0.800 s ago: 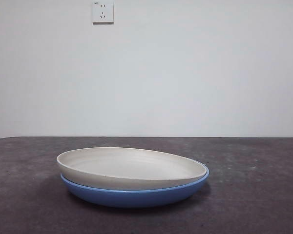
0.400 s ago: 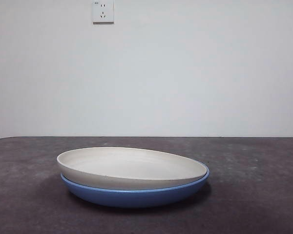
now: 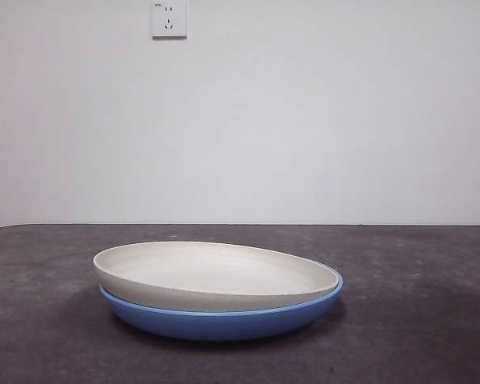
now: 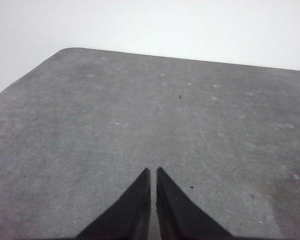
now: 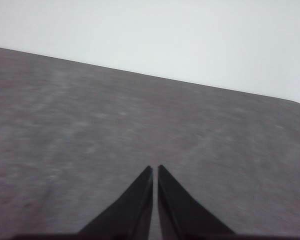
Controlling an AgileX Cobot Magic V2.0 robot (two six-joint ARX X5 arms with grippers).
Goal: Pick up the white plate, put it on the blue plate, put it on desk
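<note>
The white plate sits nested in the blue plate on the desk, near its front edge. The left gripper and right gripper, jaws pressed together and empty, hang over bare desk, neither plate in their views.

No readable text, brand, number or sign was found in any view. A small dark mark was seen at the top left corner of the wall socket, too small to be read. The white plate, the blue plate and the desk were unmarked.
</note>
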